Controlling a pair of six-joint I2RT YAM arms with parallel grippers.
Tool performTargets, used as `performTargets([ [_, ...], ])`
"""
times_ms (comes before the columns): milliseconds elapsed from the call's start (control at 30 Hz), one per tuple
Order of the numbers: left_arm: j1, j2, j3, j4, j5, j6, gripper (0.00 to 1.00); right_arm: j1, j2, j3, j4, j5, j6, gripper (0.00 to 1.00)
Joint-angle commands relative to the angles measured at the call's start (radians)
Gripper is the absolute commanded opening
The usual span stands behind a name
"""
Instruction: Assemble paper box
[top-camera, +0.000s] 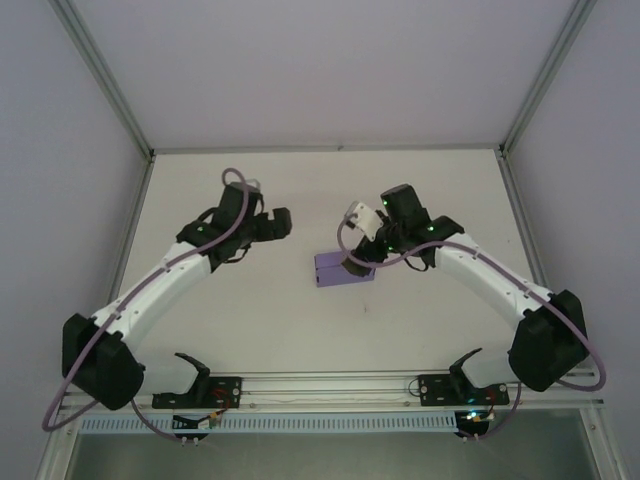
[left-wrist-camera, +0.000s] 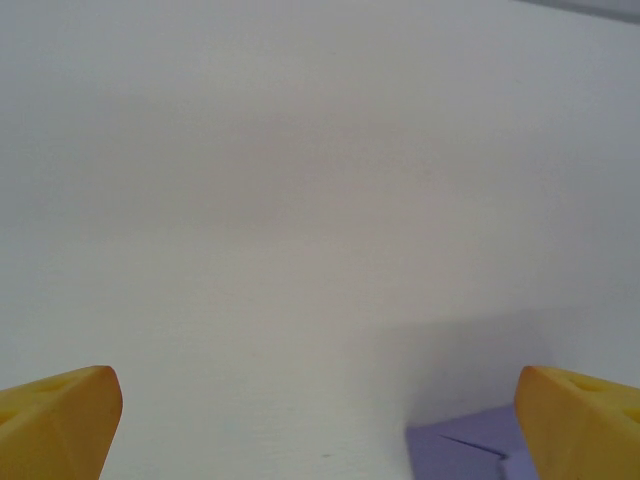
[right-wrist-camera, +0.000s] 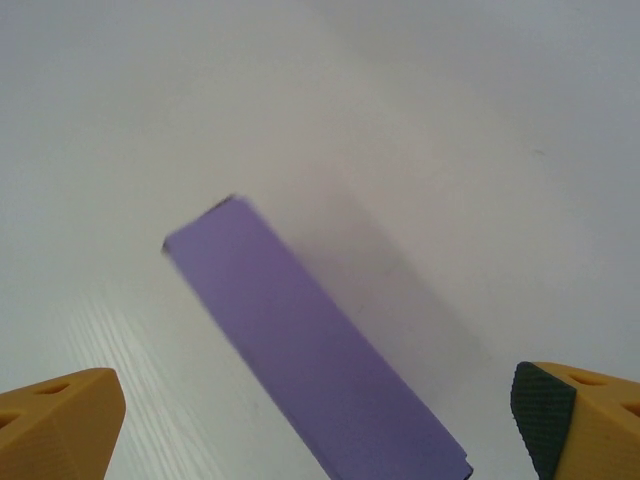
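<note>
The paper box (top-camera: 340, 270) is a small closed lavender box lying flat on the white table, near its middle. My right gripper (top-camera: 362, 256) hovers over the box's right end. In the right wrist view the box (right-wrist-camera: 300, 340) runs diagonally below that open gripper (right-wrist-camera: 318, 425), whose yellow fingertips (right-wrist-camera: 55, 425) stand wide apart and clear of it. My left gripper (top-camera: 272, 224) is up and to the left of the box, apart from it. It is open (left-wrist-camera: 320, 430), and one corner of the box (left-wrist-camera: 465, 450) shows beside its right finger (left-wrist-camera: 585, 420).
The white table (top-camera: 250, 320) is bounded by metal frame posts and pale walls at the back and sides. A rail (top-camera: 330, 385) with both arm bases runs along the near edge.
</note>
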Motion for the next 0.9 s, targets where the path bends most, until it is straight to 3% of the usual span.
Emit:
performTargets([
  [0,0.037,-0.071,-0.076,-0.060,-0.044,-0.023,1.00,0.016,0.053,0.043,-0.124,-0.043,-0.410,1.00],
  [133,0.053,-0.147,-0.168,-0.045,-0.042,-0.048,1.00,0.044,0.146,0.129,-0.208,-0.023,-0.539,1.00],
  [300,0.055,-0.176,-0.208,-0.074,-0.060,-0.066,1.00,0.093,0.279,0.239,-0.288,0.103,-0.627,1.00],
  [433,0.054,-0.184,-0.223,-0.083,-0.072,-0.073,1.00,0.104,0.375,0.323,-0.390,0.173,-0.615,0.90],
  [567,0.055,-0.192,-0.231,-0.073,-0.075,-0.067,1.00,0.125,0.397,0.279,-0.289,0.270,-0.606,0.83],
  [667,0.054,-0.192,-0.226,-0.079,-0.082,-0.061,1.00,0.130,0.394,0.241,-0.180,0.310,-0.587,0.68],
  [867,0.054,-0.205,-0.236,-0.073,-0.086,-0.062,1.00,0.134,0.400,0.213,-0.126,0.336,-0.565,0.61],
])
